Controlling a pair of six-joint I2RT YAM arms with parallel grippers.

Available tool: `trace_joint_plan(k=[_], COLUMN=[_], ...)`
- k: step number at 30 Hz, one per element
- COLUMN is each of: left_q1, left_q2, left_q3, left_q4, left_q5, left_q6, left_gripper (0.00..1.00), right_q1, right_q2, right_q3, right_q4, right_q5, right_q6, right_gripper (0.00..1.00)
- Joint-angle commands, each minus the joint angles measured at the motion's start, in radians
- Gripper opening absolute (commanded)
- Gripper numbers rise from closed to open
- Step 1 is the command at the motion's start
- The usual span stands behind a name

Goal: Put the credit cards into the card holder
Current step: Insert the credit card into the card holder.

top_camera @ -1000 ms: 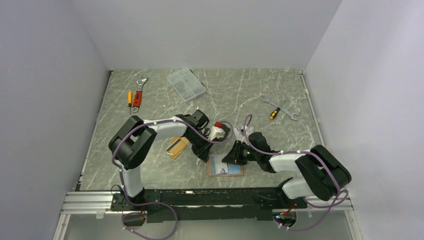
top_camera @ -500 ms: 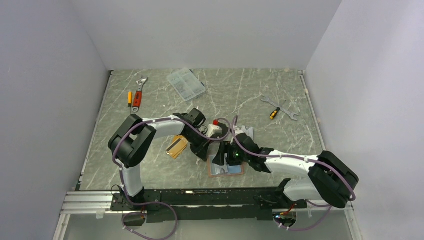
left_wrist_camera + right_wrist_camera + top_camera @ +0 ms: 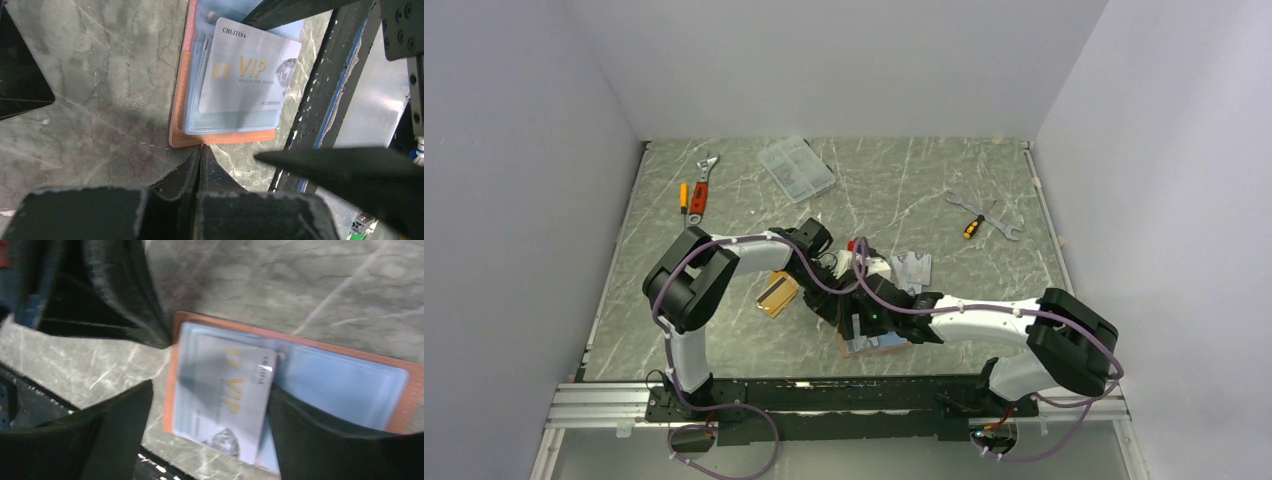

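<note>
Left wrist shows left hand (image 3: 200,150) clenched beside card holder (image 3: 176,100), right hand (image 3: 210,390) released.

Silver card (image 3: 227,397) on card holder (image 3: 350,382), perhaps part-tucked; tool (image 3: 209,395) spread.

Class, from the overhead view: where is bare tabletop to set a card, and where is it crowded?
Free: between the compartment box and the spanners; near left corner, beside the gold card. Crowded: at the card holder, with left gripper and right gripper.
</note>
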Motion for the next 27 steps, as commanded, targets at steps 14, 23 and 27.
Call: trace_joint_plan(k=[14,23,27], left_q1=[0.018,0.040,0.068], left_q2=[0.044,0.025,0.019], left_q3=[0.040,0.030,0.041], left_q4=[0.056,0.036,0.006], left_q5=[0.127,0.140,0.144], left_q6=[-0.051,-0.035,-0.023], left_gripper=[0.02,0.01,0.01], right_q1=[0.194,0.225,0.231], right_q2=[0.209,0.261,0.267], right_q3=[0.147,0.181,0.192], right_q4=[-0.217,-0.318,-0.335], right_q5=[0.195,0.294,0.320], right_q6=[-0.084,-0.026,-0.018], right_gripper=[0.87,0.61,0.53])
